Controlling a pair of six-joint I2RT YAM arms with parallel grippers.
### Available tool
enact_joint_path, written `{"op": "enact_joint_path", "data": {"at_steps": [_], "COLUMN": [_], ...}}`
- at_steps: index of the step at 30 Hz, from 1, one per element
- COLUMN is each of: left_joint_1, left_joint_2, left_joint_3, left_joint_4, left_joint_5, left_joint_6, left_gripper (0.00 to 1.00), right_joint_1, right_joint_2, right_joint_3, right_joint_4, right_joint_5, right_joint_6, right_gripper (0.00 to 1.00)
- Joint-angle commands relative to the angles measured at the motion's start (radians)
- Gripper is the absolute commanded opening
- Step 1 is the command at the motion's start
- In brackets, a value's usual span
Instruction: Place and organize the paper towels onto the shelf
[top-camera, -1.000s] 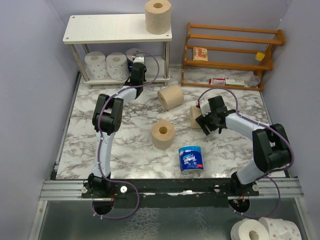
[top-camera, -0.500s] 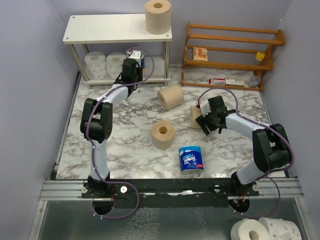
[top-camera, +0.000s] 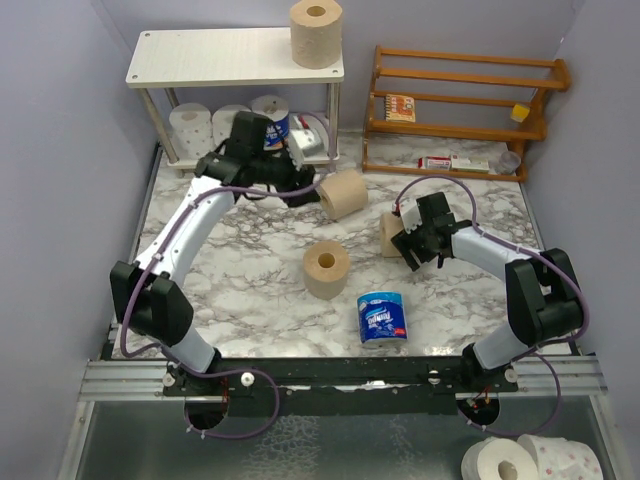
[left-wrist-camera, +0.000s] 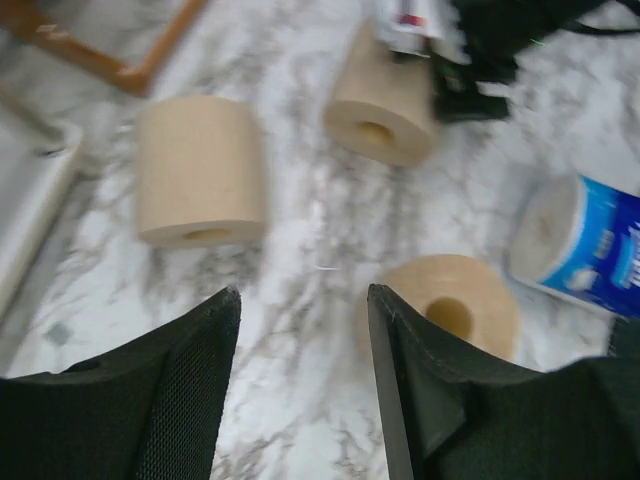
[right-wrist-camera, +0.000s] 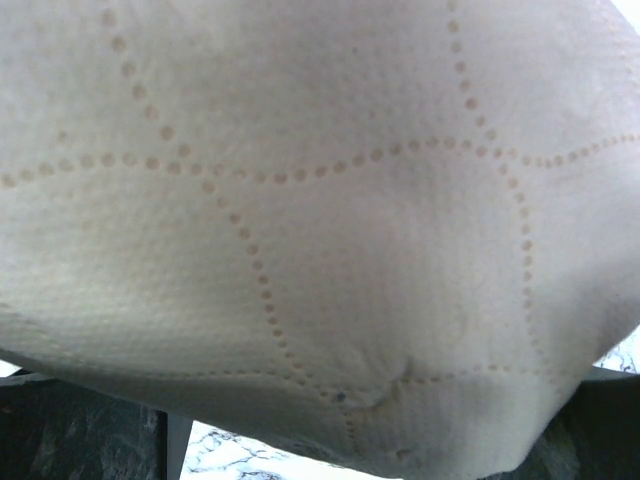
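The white shelf has one tan roll on its top board. Two pink-dotted white rolls and a blue-wrapped roll stand on its lower board. My left gripper is open and empty, above the table beside a lying tan roll. Another tan roll stands mid-table, and a second blue-wrapped roll lies near the front. My right gripper is open at a tan roll that fills the right wrist view.
An orange-brown wooden rack with small items stands at the back right. Two more white rolls lie off the table at the front right. Grey walls close in both sides.
My left gripper has drawn back from the shelf's lower board, leaving the blue-wrapped roll there, and swung right toward the lying tan roll. The right arm has not moved.
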Motion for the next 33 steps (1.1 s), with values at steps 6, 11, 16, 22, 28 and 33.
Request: {"op": "enact_joint_path", "data": {"at_steps": [6, 11, 16, 22, 28, 33], "left_joint_1": [-0.394, -0.396, -0.407, -0.456, -0.529, -0.58], "left_joint_2": [-0.039, 0.021, 0.097, 0.263, 0.386, 0.457], "left_joint_3": [-0.143, -0.103, -0.076, 0.028, 0.11, 0.185], "left_joint_4": [-0.326, -0.368, -0.412, -0.541, -0.58, -0.61], "left_joint_5": [0.114, 0.308, 0.359, 0.368, 0.317, 0.28], "left_joint_6": [0.191, 0.178, 0.223, 0.286, 0.282, 0.283], "left_gripper": [0.7, 0.98, 0.99, 0.99, 0.99, 0.99], "right_joint_1": [0.01, -0.012, -0.07, -0.07, -0.154, -0.196], "right_joint_2": [0.029, -0.036, -0.125, -0.361, -0.393, -0.307], "right_joint_3": [-0.08, -0.088, -0.077, -0.05, -0.119, -0.116], "right_joint_4": [-0.062, -0.012, -0.02, -0.11, 0.026, 0.043], "right_joint_5": [0.113, 0.221, 0.188, -0.059, 0.19, 0.274], "right_joint_6": [-0.005, 0.031, 0.04, -0.011, 0.021, 0.03], "right_gripper": [0.78, 0.81, 0.81, 0.8, 0.81, 0.8]}}
